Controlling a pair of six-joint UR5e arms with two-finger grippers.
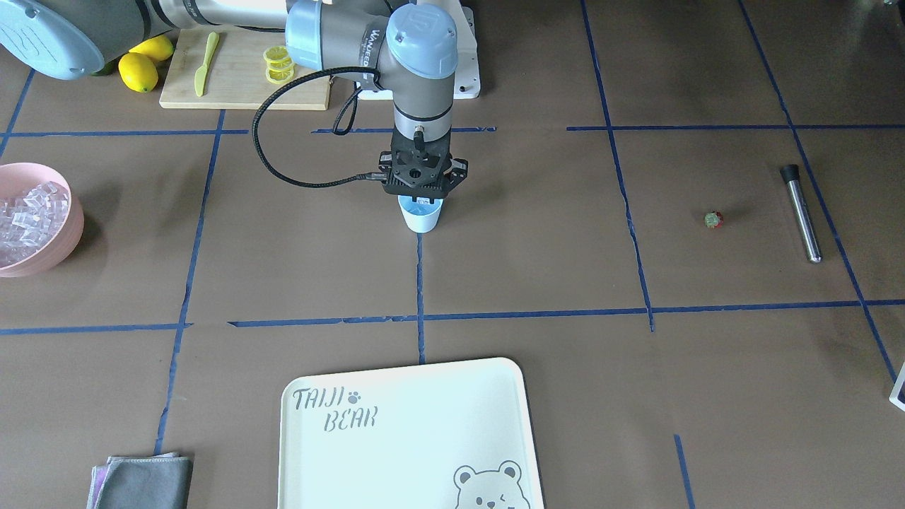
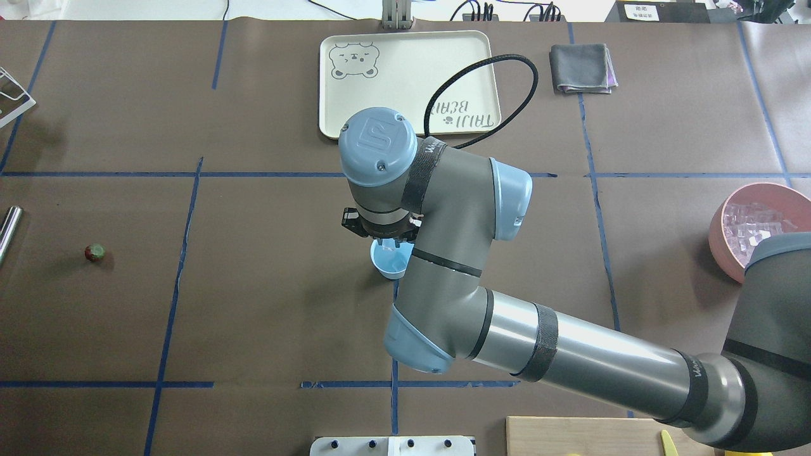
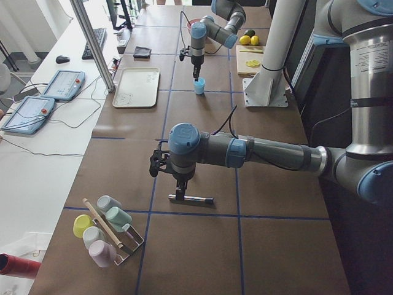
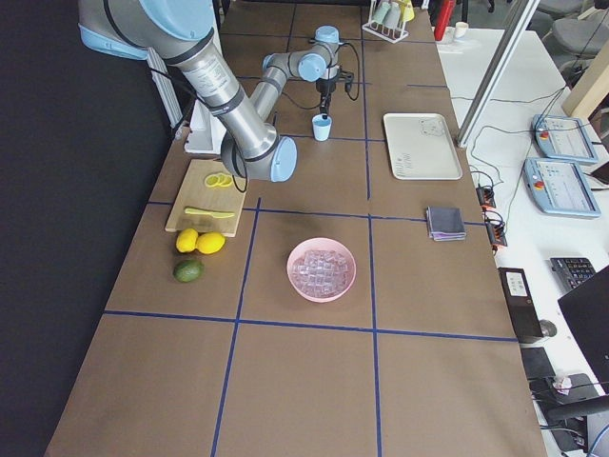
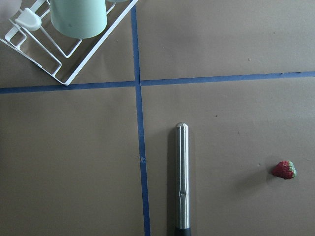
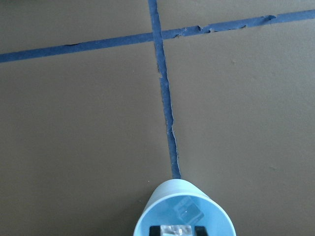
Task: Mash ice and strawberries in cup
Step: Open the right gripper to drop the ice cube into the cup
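Your brown tabletop [image 1: 537, 283], gridded with blue tape, carries everything. The right arm [image 2: 570, 354] extends to its middle and points straight down. The left arm [image 3: 270, 153] stretches toward the end on its own side.

You have a white bear-print tray [image 1: 424, 396] at the operators' edge. A pink bowl [image 1: 71, 237] heaped with ice [image 1: 28, 212] sits on the right arm's side, well apart from the cup.

The light blue cup [image 1: 422, 219] stands upright mid-tabletop at the end of a tape line, directly under the right end effector [image 6: 177, 232], whose tips dip inside its rim. That end effector is set narrow, with a clear cube [image 6: 176, 229] between its tips, gripped as far as the wrist view lets you judge. A second cube lies loose inside the cup.

The left end effector [image 3: 180, 189] hangs well above a metal rod [image 1: 802, 215] lying flat. Only the side camera shows it, so you cannot tell how its jaws stand.

The strawberry [image 1: 714, 220] lies alone on the tabletop, near the rod and well apart from the cup
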